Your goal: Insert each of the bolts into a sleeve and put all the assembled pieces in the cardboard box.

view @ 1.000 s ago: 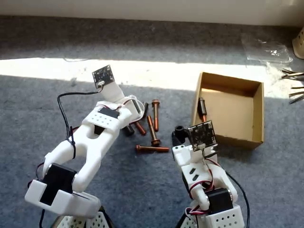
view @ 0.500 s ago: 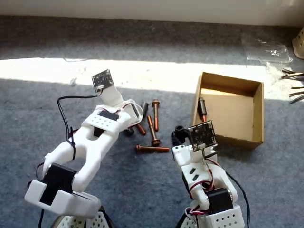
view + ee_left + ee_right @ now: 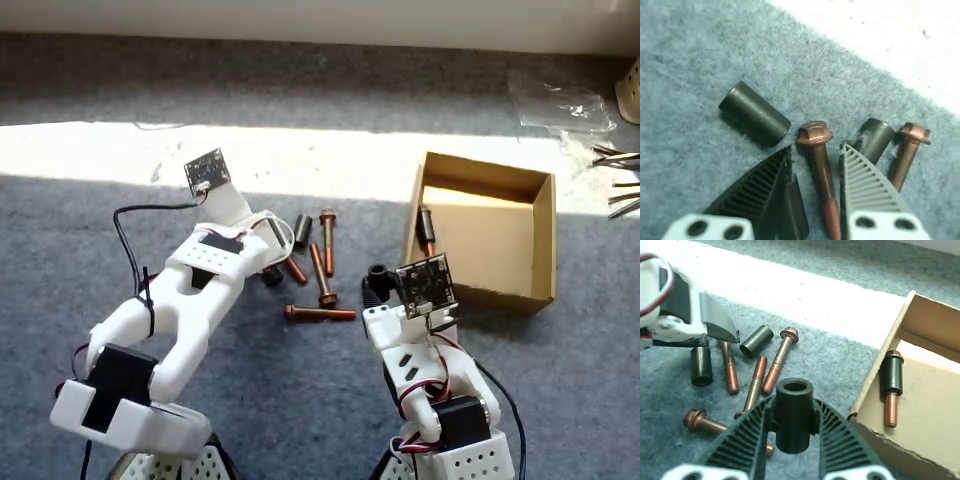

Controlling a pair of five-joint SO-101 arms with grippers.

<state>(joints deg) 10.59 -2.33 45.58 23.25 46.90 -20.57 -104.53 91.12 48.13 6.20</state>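
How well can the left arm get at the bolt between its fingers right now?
Probably yes: the open left gripper straddles the bolt, and the sleeve ahead lies off to one side.

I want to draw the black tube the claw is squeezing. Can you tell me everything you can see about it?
The sleeve is a short, dark, nearly black tube that looks like smooth metal. Its open end shows a round hole with no bolt in it. The right claw is shut on it, with one ribbed finger pressing each side. It is held over the grey carpet, close to the cardboard box.
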